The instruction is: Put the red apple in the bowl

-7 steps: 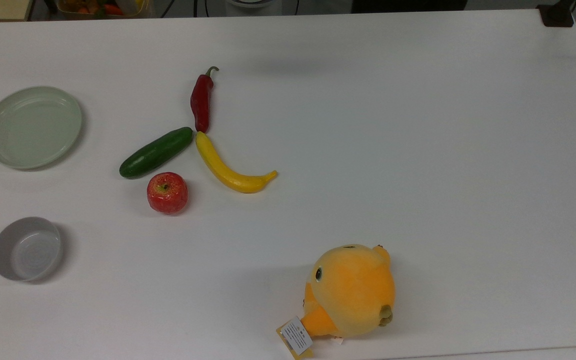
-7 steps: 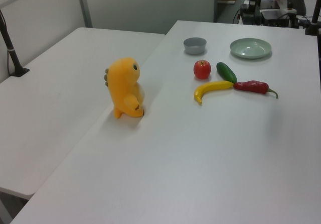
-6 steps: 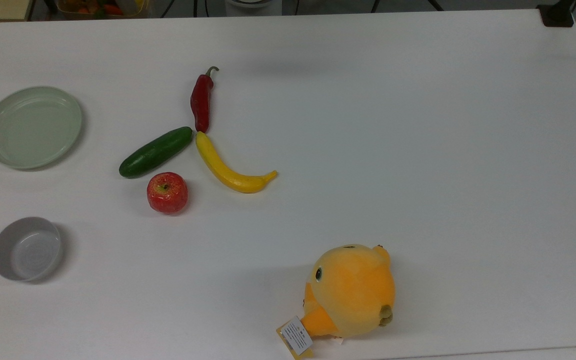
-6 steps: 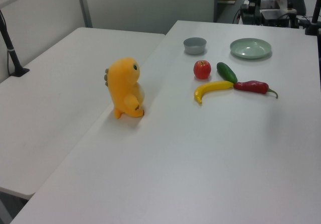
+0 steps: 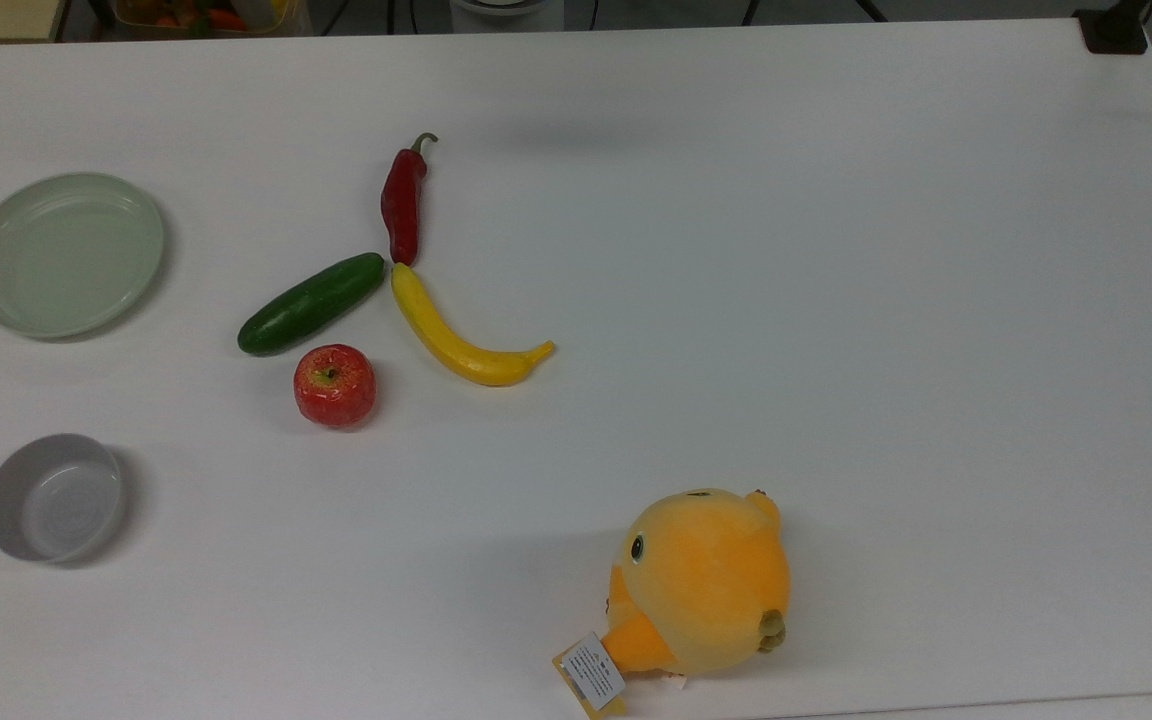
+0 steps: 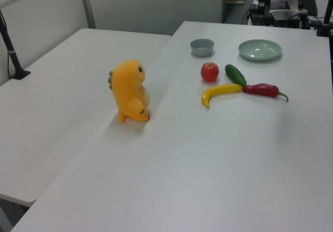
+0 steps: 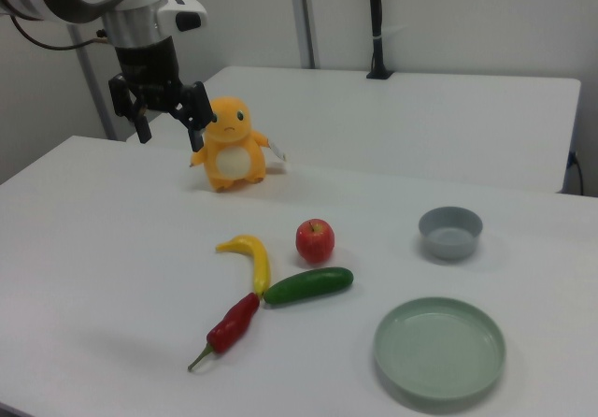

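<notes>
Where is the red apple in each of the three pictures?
Top view: the red apple sits left of centre, just below the cucumber.
Left view: the red apple is upper right of centre, left of the cucumber.
Right view: the red apple is near the middle, just above the cucumber.
Shared landmark: the cucumber lies right beside it in all three.

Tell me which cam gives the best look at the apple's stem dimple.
Top view: it looks straight down on the red apple, so the stem dimple sits in plain sight near its middle. The right view shows the apple side-on with just a hint of stem at its crown. The left view shows it far off, dimple hard to make out.
</notes>
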